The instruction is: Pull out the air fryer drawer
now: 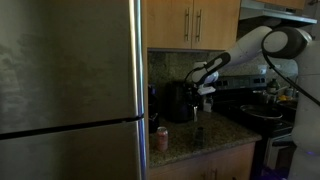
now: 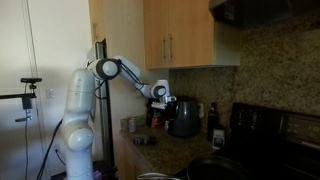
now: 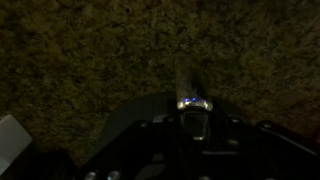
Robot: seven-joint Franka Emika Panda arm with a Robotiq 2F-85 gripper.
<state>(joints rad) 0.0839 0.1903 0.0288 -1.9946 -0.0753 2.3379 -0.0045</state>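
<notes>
The black boxy air fryer (image 1: 180, 103) stands on the granite counter against the backsplash; it also shows in an exterior view (image 2: 185, 118). Its drawer looks pushed in. My gripper (image 1: 203, 80) is at the fryer's front, around mid-height, as both exterior views show (image 2: 160, 95). In the dark wrist view the fingers (image 3: 194, 102) are partly open and look shut on a shiny-ended piece, with the speckled counter below them. The fryer's handle looks to be that shiny-ended piece.
A tall steel fridge (image 1: 70, 90) fills one side. A small orange-red can (image 1: 162, 138) stands on the counter (image 1: 205, 140) near the fridge. Wooden cabinets (image 2: 190, 35) hang above. A stove with a pan (image 1: 262, 112) and a dark bottle (image 2: 212, 117) lie beyond the fryer.
</notes>
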